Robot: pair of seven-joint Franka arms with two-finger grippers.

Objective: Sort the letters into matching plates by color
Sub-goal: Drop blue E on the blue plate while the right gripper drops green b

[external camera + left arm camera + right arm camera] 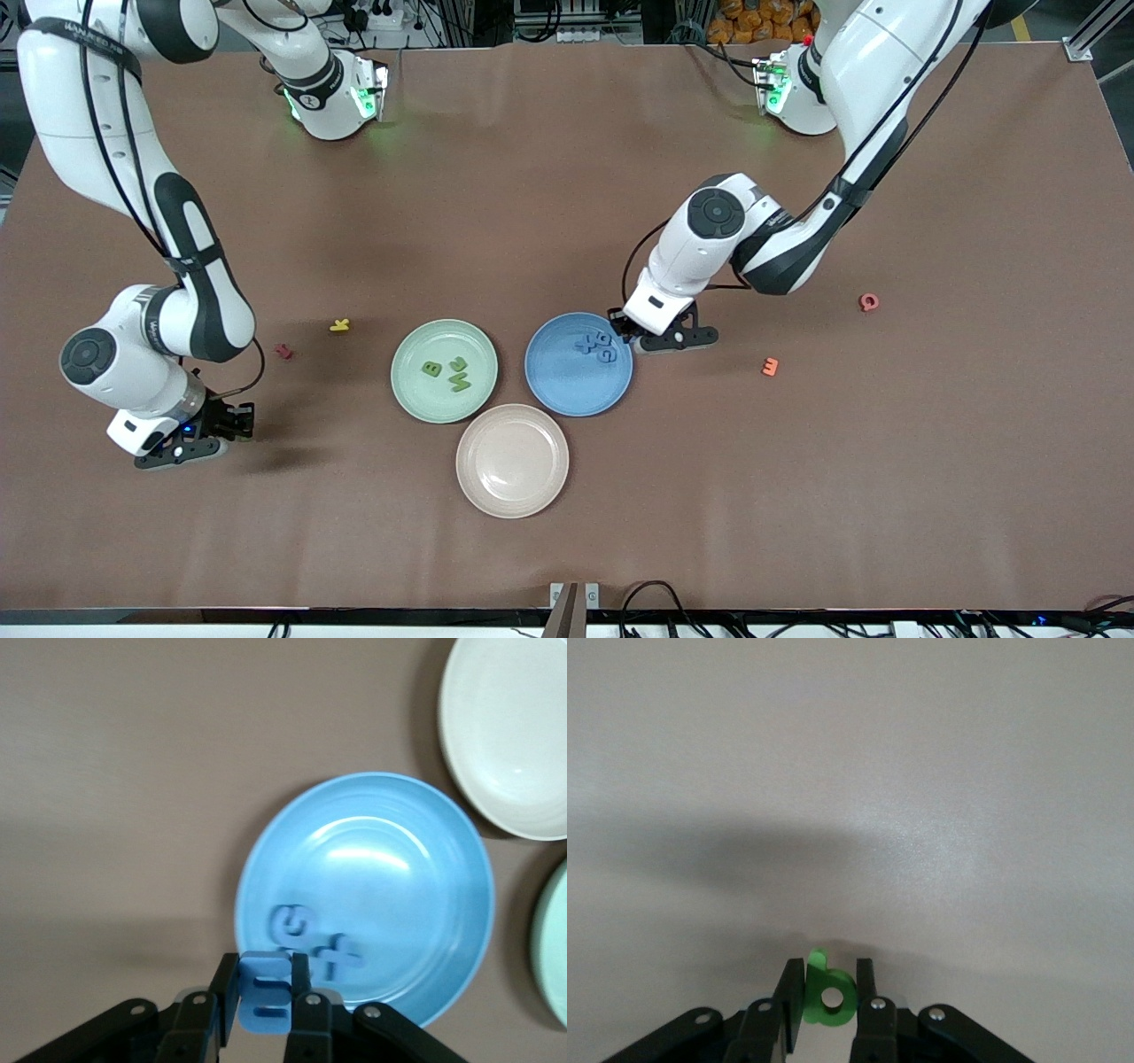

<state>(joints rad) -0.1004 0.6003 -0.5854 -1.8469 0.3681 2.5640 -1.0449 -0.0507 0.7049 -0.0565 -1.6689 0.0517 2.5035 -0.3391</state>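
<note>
The pale green plate [409, 394] holds three green letters [458, 382]. The blue plate [567, 390] beside it holds blue letters [605, 354]; two of them [291, 923] show in the left wrist view. My left gripper [621, 327] is over the blue plate's [390, 877] rim at the left arm's end. It [266, 970] is shut on a blue letter E [266, 997]. My right gripper [237, 422] is low over bare table toward the right arm's end. It [830, 979] is shut on a green letter [830, 999] shaped like a b.
A beige-pink plate [512, 461] lies nearer the front camera than the two plates. A yellow letter [340, 325] and a dark red letter [283, 351] lie toward the right arm's end. An orange letter [770, 366] and a red letter [869, 302] lie toward the left arm's end.
</note>
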